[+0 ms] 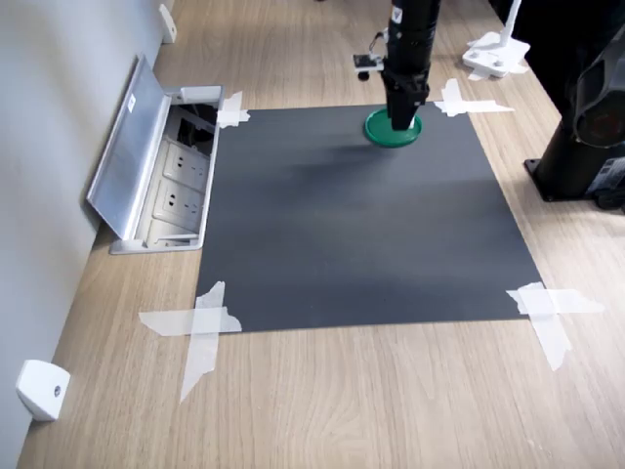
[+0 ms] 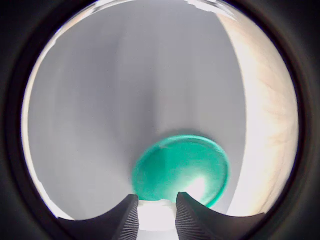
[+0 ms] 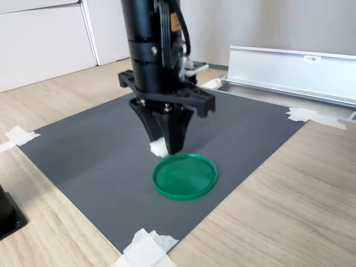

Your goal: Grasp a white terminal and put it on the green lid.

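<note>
My gripper (image 3: pixel 165 149) points straight down and is shut on the white terminal (image 3: pixel 158 147), a tiny white block pinched between its black ribbed fingers (image 2: pixel 185 212). The wrist view shows the terminal (image 2: pixel 156 214) held just above the near rim of the green lid (image 2: pixel 180 167). This flat round green lid (image 3: pixel 184 176) lies on the dark grey mat, directly below and slightly ahead of the fingertips. In the first exterior view my gripper (image 1: pixel 401 122) covers the middle of the green lid (image 1: pixel 377 128) near the mat's far edge, and the terminal is hidden there.
The dark mat (image 1: pixel 352 225) is taped at its corners with white tape strips (image 1: pixel 200 322). An open metal socket box (image 1: pixel 161 176) sits at the first exterior view's left. A white wedge block (image 1: pixel 41 389), a white bracket (image 1: pixel 496 54) and a black base (image 1: pixel 586 137) stand off the mat.
</note>
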Controlling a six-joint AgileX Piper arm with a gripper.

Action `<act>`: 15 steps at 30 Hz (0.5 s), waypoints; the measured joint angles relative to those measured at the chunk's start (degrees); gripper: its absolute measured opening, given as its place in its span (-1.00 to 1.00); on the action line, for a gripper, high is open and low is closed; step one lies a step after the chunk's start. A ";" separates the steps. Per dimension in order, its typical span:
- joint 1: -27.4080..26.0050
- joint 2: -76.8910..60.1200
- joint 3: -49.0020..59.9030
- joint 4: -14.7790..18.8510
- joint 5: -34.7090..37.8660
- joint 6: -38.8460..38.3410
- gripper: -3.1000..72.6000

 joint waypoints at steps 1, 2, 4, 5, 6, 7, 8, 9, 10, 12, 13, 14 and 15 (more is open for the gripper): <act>-1.05 0.00 0.00 -0.05 -0.82 -1.05 -0.20; -1.87 0.00 0.00 -0.11 -1.37 -2.08 -0.20; -2.98 0.00 0.05 -0.45 -2.18 -3.26 -0.20; -3.26 0.06 0.05 -0.45 -2.18 -3.50 -0.20; -3.34 0.30 0.05 -0.45 -2.18 -3.56 -0.20; -3.42 0.68 0.05 -0.11 -2.23 -3.62 -0.20; -3.42 1.17 0.05 -0.11 -2.31 -3.68 -0.20; -3.42 1.55 0.09 0.05 -2.62 -3.69 -0.20; -3.42 1.97 0.09 0.11 -3.11 -3.74 -0.20; -3.42 2.56 0.09 0.10 -4.21 -3.74 -0.20; -3.42 2.74 0.09 0.10 -4.59 -3.82 -0.20; -3.42 2.88 0.09 0.10 -5.13 -3.95 -0.20; -3.42 2.94 0.09 0.10 -5.44 -3.96 -0.20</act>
